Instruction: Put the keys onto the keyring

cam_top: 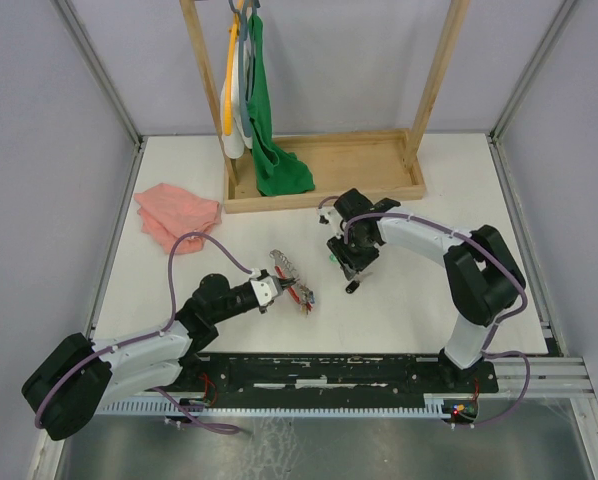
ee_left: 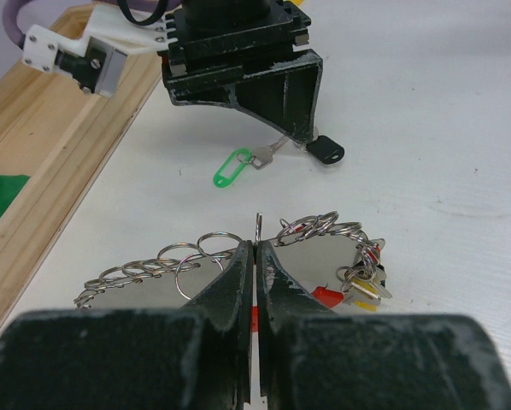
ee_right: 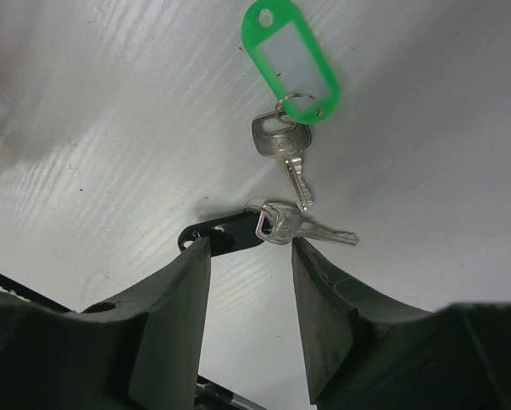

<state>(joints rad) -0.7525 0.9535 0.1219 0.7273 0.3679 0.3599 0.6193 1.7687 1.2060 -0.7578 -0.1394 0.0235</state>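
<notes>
Pickup step, by my read. Left hand (ee_left: 255, 256) is nearest, clamped on the thin wire of the keyring (ee_left: 324, 229). The wire end pokes up between its fingers, with small rings and tagged keys bunched either side. Farther out, right hand (ee_right: 251, 243) is spread to a middling gap, low over the black-tagged key (ee_right: 277, 224), which lies flat on the surface (ee_right: 110, 128) between the fingertips. Green-tagged key (ee_right: 283, 141) is just beyond, outside the gap. Next move calls for lowering, a thin pinch on the flat key, then a carry to the wire end.
</notes>
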